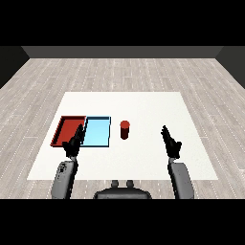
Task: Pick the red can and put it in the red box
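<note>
A red can [125,130] stands upright on the white table [143,107], just right of the light blue tray [97,132]. The red tray [66,127] lies to the left of the blue one, touching it side by side. My right hand [171,142] hovers well to the right of the can with fingers straight, holding nothing. My left hand [74,142] is raised over the near edge where the two trays meet, fingers relaxed and empty, hiding part of that edge.
Grey forearms come in from the lower corners. Bare white table stretches behind the trays and between the can and my right hand. Wooden floor surrounds the table.
</note>
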Motion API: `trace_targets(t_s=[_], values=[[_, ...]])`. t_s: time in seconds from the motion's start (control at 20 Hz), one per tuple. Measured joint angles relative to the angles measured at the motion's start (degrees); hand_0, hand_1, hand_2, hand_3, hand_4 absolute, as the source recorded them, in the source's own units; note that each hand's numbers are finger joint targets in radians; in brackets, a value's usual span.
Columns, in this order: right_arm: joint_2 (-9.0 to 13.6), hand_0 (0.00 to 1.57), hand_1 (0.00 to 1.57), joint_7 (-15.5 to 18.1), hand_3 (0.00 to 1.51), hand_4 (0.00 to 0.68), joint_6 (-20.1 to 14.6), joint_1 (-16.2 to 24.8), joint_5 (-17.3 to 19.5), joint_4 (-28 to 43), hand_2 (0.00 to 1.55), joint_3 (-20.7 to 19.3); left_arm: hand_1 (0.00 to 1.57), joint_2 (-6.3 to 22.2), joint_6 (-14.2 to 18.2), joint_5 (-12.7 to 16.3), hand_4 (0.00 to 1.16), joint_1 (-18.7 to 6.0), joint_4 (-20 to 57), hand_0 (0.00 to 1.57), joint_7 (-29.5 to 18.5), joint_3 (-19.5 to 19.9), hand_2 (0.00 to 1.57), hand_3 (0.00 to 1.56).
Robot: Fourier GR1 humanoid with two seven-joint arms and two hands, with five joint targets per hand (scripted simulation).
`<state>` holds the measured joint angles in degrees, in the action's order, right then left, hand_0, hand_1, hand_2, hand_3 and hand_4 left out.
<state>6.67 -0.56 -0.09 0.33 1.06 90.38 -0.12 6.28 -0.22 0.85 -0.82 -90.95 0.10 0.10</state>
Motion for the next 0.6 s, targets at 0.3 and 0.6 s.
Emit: trace_targets(t_s=[0.3, 0.6], values=[[-1.05, 0.0, 0.0, 1.77, 0.0, 0.0, 0.34, -3.2, -0.31, -3.59, 0.0, -1.83, 0.0, -0.91, -1.05, -0.68, 0.0, 0.92, -0.56, 0.0, -0.5, 0.03, 0.0, 0.0], [-2.64, 0.0, 0.0, 13.51, 0.0, 0.0, 3.99, -4.7, -4.14, -2.03, 0.0, -2.35, 0.0, -3.27, -2.23, 1.63, 0.0, 0.37, -3.28, 0.0, -16.1, 1.19, 0.0, 0.0]])
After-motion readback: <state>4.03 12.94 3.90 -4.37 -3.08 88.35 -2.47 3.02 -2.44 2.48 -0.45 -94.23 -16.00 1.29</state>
